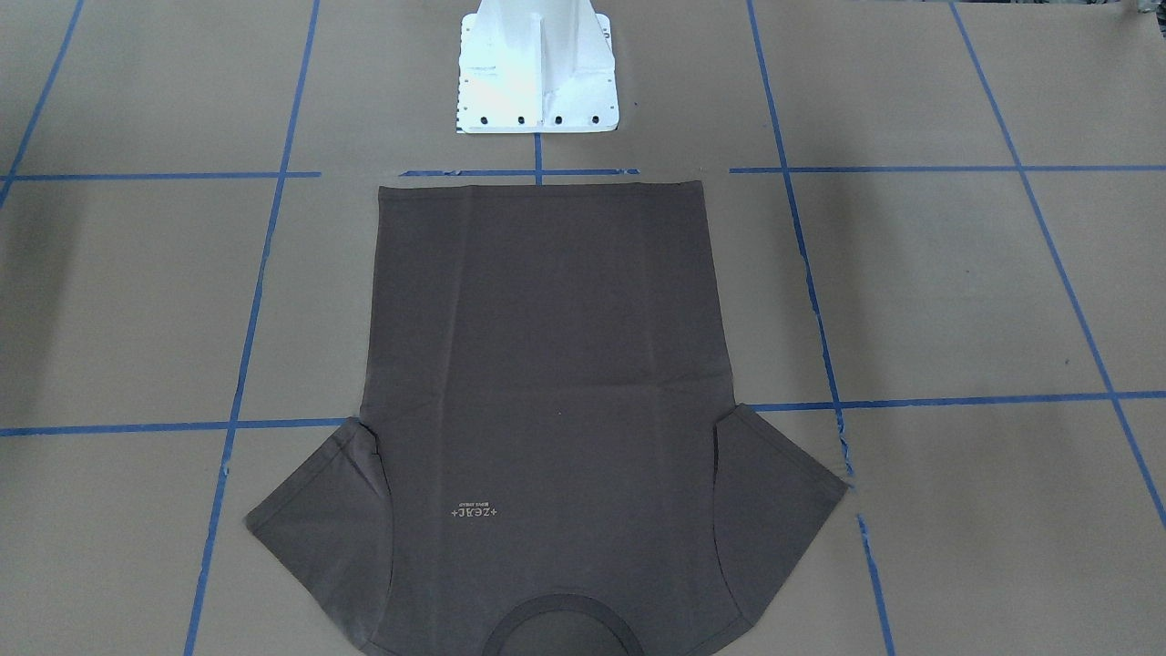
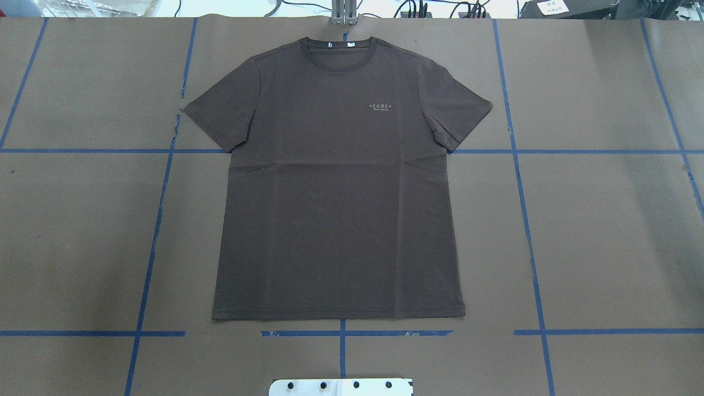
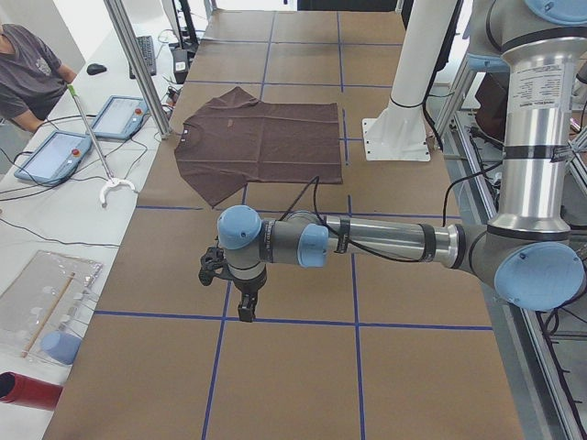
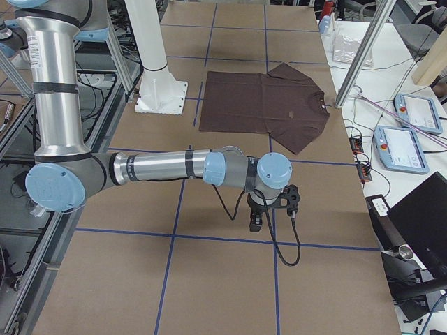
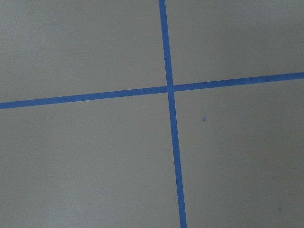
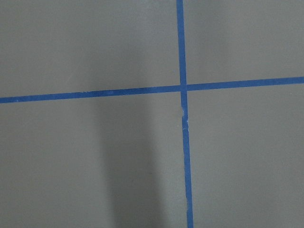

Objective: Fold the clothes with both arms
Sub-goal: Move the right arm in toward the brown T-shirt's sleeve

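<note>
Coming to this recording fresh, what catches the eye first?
A dark grey-brown T-shirt lies spread flat, logo up, in the middle of the brown table, which is crossed by a blue tape grid. Both arms reach out well to either side of it, with the left end effector and the right end effector pointing down over bare surface.
</note>
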`<act>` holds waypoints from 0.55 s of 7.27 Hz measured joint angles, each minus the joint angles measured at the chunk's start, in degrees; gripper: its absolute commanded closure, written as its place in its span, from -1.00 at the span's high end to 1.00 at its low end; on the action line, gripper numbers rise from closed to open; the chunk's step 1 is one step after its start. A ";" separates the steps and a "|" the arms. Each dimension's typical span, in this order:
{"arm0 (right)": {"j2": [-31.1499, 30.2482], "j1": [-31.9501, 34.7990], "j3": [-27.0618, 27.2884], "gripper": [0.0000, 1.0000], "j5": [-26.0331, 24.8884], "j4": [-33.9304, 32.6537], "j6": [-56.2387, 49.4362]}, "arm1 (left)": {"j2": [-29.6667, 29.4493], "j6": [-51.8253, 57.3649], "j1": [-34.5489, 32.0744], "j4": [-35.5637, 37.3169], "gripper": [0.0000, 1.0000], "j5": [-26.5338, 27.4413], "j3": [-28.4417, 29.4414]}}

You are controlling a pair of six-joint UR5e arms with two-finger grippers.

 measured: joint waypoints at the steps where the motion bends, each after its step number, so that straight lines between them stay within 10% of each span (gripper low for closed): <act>1: 0.06 0.00 -0.01 1.00 -0.13 0.03 0.05 | 0.01 0.05 0.00 -0.02 1.00 0.00 0.00; 4: 0.50 -0.39 -0.58 1.00 -0.23 4.66 0.25 | -1.03 0.01 0.00 -2.92 1.00 -0.17 0.04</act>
